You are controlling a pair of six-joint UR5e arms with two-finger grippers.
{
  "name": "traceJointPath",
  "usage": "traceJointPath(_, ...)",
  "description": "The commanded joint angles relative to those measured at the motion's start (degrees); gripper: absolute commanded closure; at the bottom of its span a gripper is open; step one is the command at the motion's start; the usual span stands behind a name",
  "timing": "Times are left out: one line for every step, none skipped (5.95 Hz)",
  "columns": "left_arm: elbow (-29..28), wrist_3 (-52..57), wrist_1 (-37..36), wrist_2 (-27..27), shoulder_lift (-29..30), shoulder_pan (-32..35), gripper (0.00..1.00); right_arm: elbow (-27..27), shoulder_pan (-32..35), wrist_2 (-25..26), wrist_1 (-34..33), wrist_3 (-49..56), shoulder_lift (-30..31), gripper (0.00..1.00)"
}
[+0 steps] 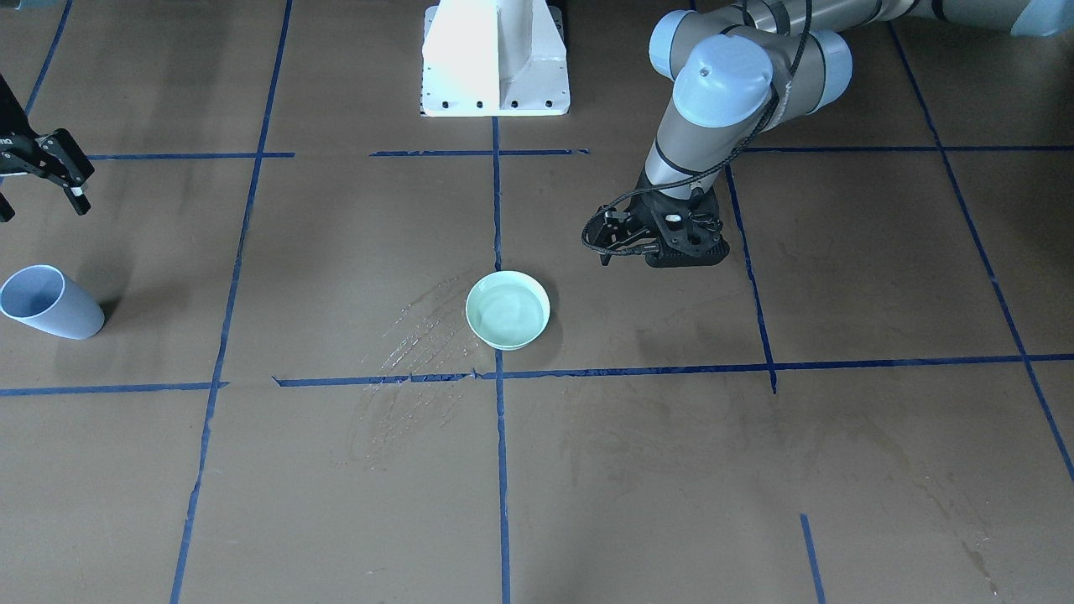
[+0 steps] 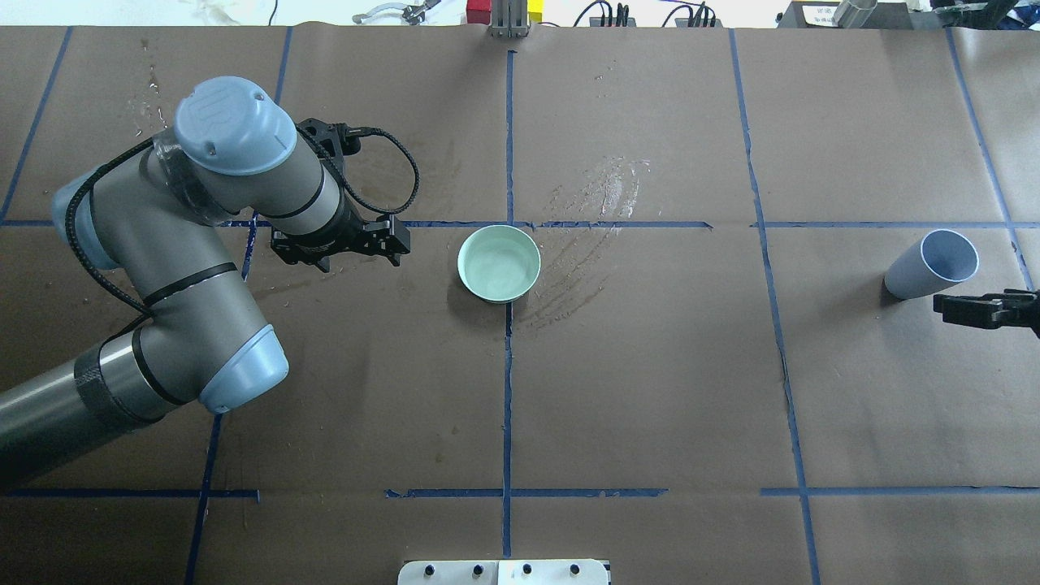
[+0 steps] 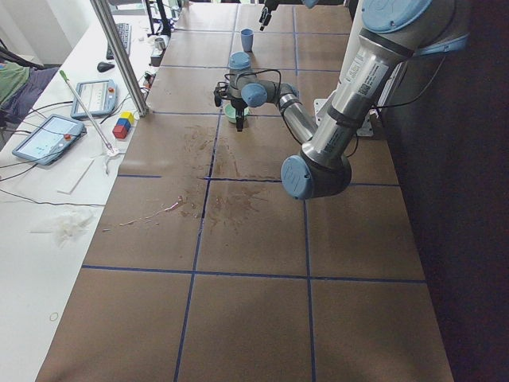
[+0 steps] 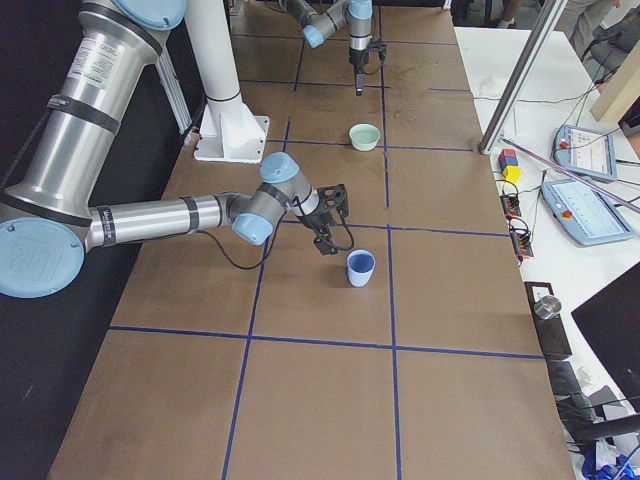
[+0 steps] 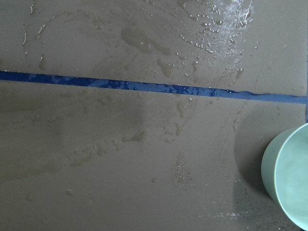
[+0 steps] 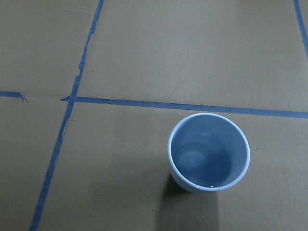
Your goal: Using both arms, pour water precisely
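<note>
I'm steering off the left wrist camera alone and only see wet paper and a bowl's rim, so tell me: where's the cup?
Observer: The blue cup stands upright far out on the robot's right side, well away from the green bowl.
Operator: Anything holding it?
Observer: No. The right gripper hovers beside it, open, not touching.
Operator: Any water in it?
Observer: The right wrist view looks straight into it; a faint sheen low inside may be water.
</note>
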State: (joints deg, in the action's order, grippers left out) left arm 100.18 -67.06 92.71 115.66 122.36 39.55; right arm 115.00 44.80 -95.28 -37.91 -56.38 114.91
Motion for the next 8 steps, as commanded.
traceJointPath(0.36, -0.09, -0.07, 0.0, -0.11, 0.0, 0.0, -8.16, -9.16, 15.57, 11.23, -6.95, 1.19, 0.0)
traceJointPath(0.54, 0.0, -0.07, 0.0, -0.11, 0.0, 0.0, -10.91, -14.6, 24.35, 13.54, -11.07, 0.93, 0.0)
traceJointPath(0.54, -0.09, -0.07, 0.0, -0.11, 0.0, 0.0, -14.33, -19.01, 33.05, 13.91, -14.16, -0.12, 0.0)
traceJointPath(0.63, -0.09, -0.07, 0.0, -0.19, 0.0, 0.0, -20.28, -20.44, 37.92, 17.05, -14.54, -3.87, 0.0)
traceJointPath(0.63, 0.0, -0.07, 0.0, -0.2, 0.0, 0.0, -24.69, -20.63, 40.67, 19.95, -14.54, -6.08, 0.0)
traceJointPath(0.63, -0.09, 0.01, 0.0, -0.28, 0.0, 0.0, -25.95, -20.81, 42.26, 19.98, -14.46, -8.02, 0.0)
traceJointPath(0.63, 0.0, 0.01, 0.0, -0.28, 0.0, 0.0, -26.31, -20.9, 43.58, 19.98, -14.28, -8.12, 0.0)
traceJointPath(0.63, -0.09, 0.01, 0.0, -0.28, 0.0, 0.0, -26.93, -20.81, 45.25, 20.07, -13.67, -8.04, 0.0)
